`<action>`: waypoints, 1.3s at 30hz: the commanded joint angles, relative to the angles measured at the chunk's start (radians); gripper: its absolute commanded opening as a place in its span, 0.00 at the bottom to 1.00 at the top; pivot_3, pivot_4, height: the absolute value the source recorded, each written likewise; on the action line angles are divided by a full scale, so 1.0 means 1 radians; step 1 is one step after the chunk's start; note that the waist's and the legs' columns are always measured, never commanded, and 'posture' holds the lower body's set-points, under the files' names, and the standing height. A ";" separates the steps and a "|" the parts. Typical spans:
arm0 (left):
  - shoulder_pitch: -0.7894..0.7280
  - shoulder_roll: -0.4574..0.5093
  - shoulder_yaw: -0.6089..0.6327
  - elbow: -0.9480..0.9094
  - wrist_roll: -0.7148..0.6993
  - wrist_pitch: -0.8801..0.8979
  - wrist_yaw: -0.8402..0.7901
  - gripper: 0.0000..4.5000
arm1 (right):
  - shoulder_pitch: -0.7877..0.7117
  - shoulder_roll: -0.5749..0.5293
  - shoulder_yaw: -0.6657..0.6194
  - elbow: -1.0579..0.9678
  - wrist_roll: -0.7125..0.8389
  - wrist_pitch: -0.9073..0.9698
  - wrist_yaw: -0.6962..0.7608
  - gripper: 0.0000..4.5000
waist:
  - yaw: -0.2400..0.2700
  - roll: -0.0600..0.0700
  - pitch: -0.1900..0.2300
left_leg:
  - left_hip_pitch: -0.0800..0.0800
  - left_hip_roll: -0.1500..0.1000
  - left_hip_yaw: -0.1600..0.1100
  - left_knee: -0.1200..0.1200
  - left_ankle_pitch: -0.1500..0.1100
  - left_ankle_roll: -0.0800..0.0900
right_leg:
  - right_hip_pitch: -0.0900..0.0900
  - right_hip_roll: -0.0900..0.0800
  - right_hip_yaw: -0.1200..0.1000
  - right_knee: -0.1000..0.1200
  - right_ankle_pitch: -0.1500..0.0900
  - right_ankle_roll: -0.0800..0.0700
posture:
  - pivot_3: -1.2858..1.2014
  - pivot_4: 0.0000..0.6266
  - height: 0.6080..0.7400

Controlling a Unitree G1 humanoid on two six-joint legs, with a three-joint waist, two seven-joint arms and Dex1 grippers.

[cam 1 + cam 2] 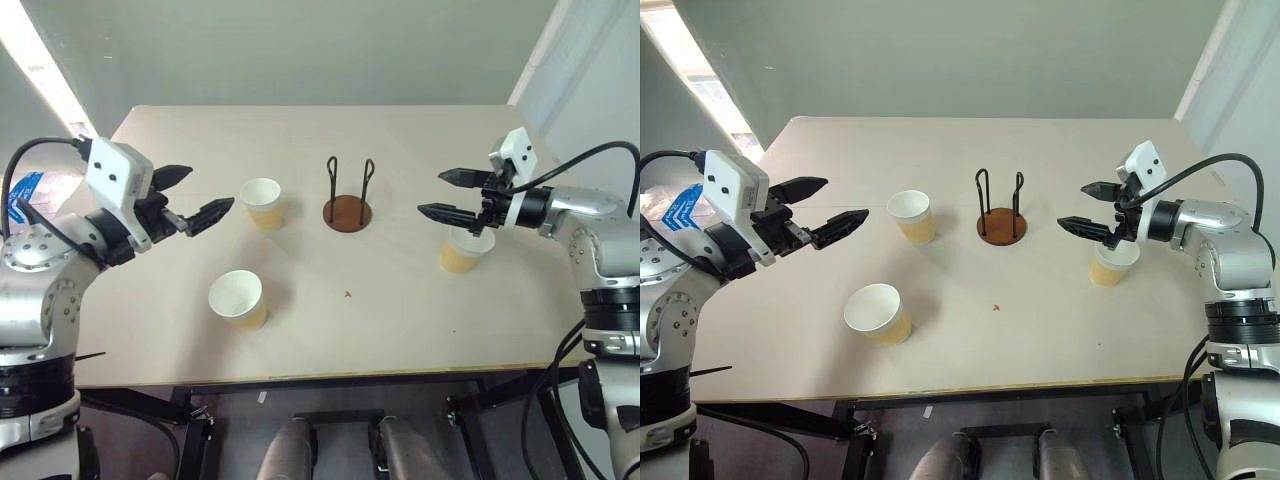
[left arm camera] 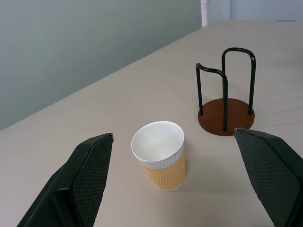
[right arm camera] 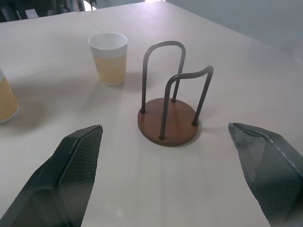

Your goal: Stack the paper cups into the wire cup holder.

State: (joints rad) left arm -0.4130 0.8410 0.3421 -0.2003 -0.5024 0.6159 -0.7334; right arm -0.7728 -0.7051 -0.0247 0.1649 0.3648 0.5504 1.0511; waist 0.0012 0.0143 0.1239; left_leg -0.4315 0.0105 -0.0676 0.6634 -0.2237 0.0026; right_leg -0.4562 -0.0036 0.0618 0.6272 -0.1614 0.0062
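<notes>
Beige tabletop (image 1: 400, 320) is being occupied by the empty wire cup holder (image 1: 347, 205) at centre and three upright paper cups (image 1: 262, 203) (image 1: 238, 298) (image 1: 465, 250), none bearing readable writing. Both the left gripper (image 1: 192, 198) and right gripper (image 1: 447, 194) are being held wide open, empty, above the table.

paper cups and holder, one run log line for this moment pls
stage: start | paper cups: upright on table, apart | wire cup holder: empty | left gripper: open, empty | right gripper: open, empty
</notes>
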 commanded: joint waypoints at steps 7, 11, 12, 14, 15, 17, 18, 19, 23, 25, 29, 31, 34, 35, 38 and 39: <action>-0.003 0.012 0.023 -0.034 -0.008 -0.017 0.002 1.00 | -0.008 -0.014 -0.017 -0.033 0.015 -0.016 0.017 1.00 | 0.000 0.000 0.000 | 0.000 0.000 0.000 0.001 0.000 0.000 | 0.001 0.000 0.000 0.000 0.000 0.000 | 0.52 0.24 1.00; -0.002 0.013 0.024 -0.036 -0.009 -0.015 0.002 1.00 | -0.009 -0.011 -0.020 -0.031 0.011 -0.016 0.009 1.00 | -0.001 0.000 0.000 | 0.000 -0.004 -0.009 -0.001 0.002 -0.003 | 0.004 -0.002 -0.006 -0.001 -0.001 0.002 | 0.52 0.24 1.00; -0.002 0.013 0.024 -0.037 -0.009 -0.015 0.003 1.00 | -0.009 -0.010 -0.021 -0.029 0.010 -0.016 0.006 1.00 | -0.001 0.000 0.000 | 0.000 -0.005 -0.011 -0.002 0.004 -0.003 | 0.004 -0.003 -0.007 -0.001 -0.002 0.003 | 0.52 0.24 1.00; -0.002 0.014 0.024 -0.037 -0.009 -0.015 0.003 1.00 | -0.009 -0.010 -0.020 -0.026 0.007 -0.017 0.003 1.00 | 0.002 0.000 0.000 | 0.000 -0.006 -0.011 -0.002 0.004 -0.004 | 0.004 -0.003 -0.007 0.000 -0.003 0.005 | 0.52 0.24 1.00; -0.002 0.014 0.024 -0.037 -0.009 -0.015 0.004 1.00 | -0.010 -0.010 -0.020 -0.025 0.005 -0.018 0.003 1.00 | 0.002 0.000 0.000 | 0.000 -0.006 -0.011 -0.001 0.004 -0.004 | 0.004 -0.003 -0.007 0.000 -0.003 0.005 | 0.52 0.24 1.00; -0.002 0.014 0.024 -0.037 -0.010 -0.015 0.004 1.00 | -0.010 -0.011 -0.019 -0.025 0.004 -0.018 0.003 1.00 | 0.002 0.000 0.000 | 0.000 -0.006 -0.010 -0.001 0.004 -0.004 | 0.004 -0.003 -0.006 0.000 -0.003 0.005 | 0.52 0.24 1.00; -0.003 0.014 0.024 -0.037 -0.011 -0.014 0.003 1.00 | -0.009 -0.011 -0.019 -0.025 0.004 -0.018 0.003 1.00 | 0.002 0.000 0.000 | 0.000 -0.006 -0.010 -0.001 0.004 -0.004 | 0.004 -0.003 -0.005 0.000 -0.003 0.005 | 0.52 0.24 1.00; -0.003 0.014 0.025 -0.037 -0.011 -0.015 0.003 1.00 | -0.009 -0.012 -0.019 -0.026 0.004 -0.018 0.002 1.00 | 0.002 0.000 0.000 | 0.000 -0.006 -0.009 -0.001 0.004 -0.004 | 0.004 -0.003 -0.005 0.000 -0.003 0.005 | 0.52 0.24 1.00; -0.004 0.013 0.024 -0.035 -0.012 -0.015 0.003 1.00 | -0.006 -0.011 -0.020 -0.028 0.004 -0.019 0.000 1.00 | 0.002 0.000 0.000 | 0.000 -0.005 -0.009 -0.001 0.004 -0.004 | 0.004 -0.003 -0.005 0.000 -0.003 0.005 | 0.52 0.24 1.00; -0.005 0.014 0.023 -0.033 -0.011 -0.017 0.003 1.00 | -0.004 -0.012 -0.020 -0.029 0.003 -0.020 -0.002 1.00 | 0.002 0.000 0.000 | 0.000 -0.005 -0.009 -0.001 0.004 -0.004 | 0.004 -0.003 -0.005 0.000 -0.003 0.005 | 0.52 0.24 1.00; -0.010 0.015 0.021 -0.027 -0.010 -0.020 0.001 1.00 | 0.000 -0.015 -0.019 -0.031 0.001 -0.021 -0.005 1.00 | 0.002 0.000 0.000 | 0.000 -0.005 -0.009 -0.001 0.003 -0.004 | 0.004 -0.003 -0.005 0.000 -0.003 0.005 | 0.52 0.24 1.00; -0.016 0.012 0.017 -0.026 -0.010 -0.021 0.003 1.00 | -0.001 -0.021 -0.018 -0.025 -0.003 -0.023 -0.004 1.00 | 0.002 0.000 0.000 | 0.000 -0.005 -0.009 -0.001 0.003 -0.004 | 0.004 -0.003 -0.005 0.000 -0.003 0.005 | 0.52 0.24 1.00; -0.025 0.005 0.011 -0.023 -0.010 -0.024 0.007 1.00 | -0.012 -0.028 -0.019 -0.012 -0.011 -0.022 -0.006 1.00 | 0.002 0.000 0.000 | 0.000 -0.005 -0.009 -0.001 0.003 -0.004 | 0.004 -0.003 -0.005 0.000 -0.003 0.005 | 0.52 0.24 1.00; -0.027 0.003 0.010 -0.022 -0.011 -0.024 0.008 1.00 | -0.014 -0.029 -0.019 -0.011 -0.013 -0.021 -0.006 1.00 | 0.002 0.000 0.000 | 0.000 -0.005 -0.009 -0.001 0.003 -0.004 | 0.004 -0.003 -0.005 0.000 -0.003 0.005 | 0.52 0.24 1.00; -0.036 -0.005 0.001 -0.020 -0.032 -0.006 0.000 1.00 | -0.011 -0.044 -0.015 -0.037 -0.008 0.014 -0.002 1.00 | 0.002 0.000 0.000 | 0.000 -0.005 -0.009 -0.001 0.003 -0.004 | 0.004 -0.003 -0.005 0.000 -0.003 0.005 | 0.52 0.24 1.00; -0.041 -0.006 -0.011 -0.021 -0.044 0.006 -0.014 1.00 | -0.002 -0.049 -0.018 -0.059 0.000 0.031 0.001 1.00 | 0.002 0.000 0.000 | 0.000 -0.005 -0.009 -0.001 0.003 -0.004 | 0.004 -0.003 -0.005 0.000 -0.003 0.005 | 0.52 0.24 1.00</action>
State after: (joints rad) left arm -0.4319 0.8344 0.3319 -0.1989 -0.5253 0.6156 -0.7370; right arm -0.7630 -0.7302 -0.0247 0.1580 0.3503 0.5680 1.0503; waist 0.0036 0.0143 0.1240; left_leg -0.4314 0.0050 -0.0769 0.6624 -0.2203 -0.0013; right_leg -0.4523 -0.0068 0.0567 0.6269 -0.1644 0.0110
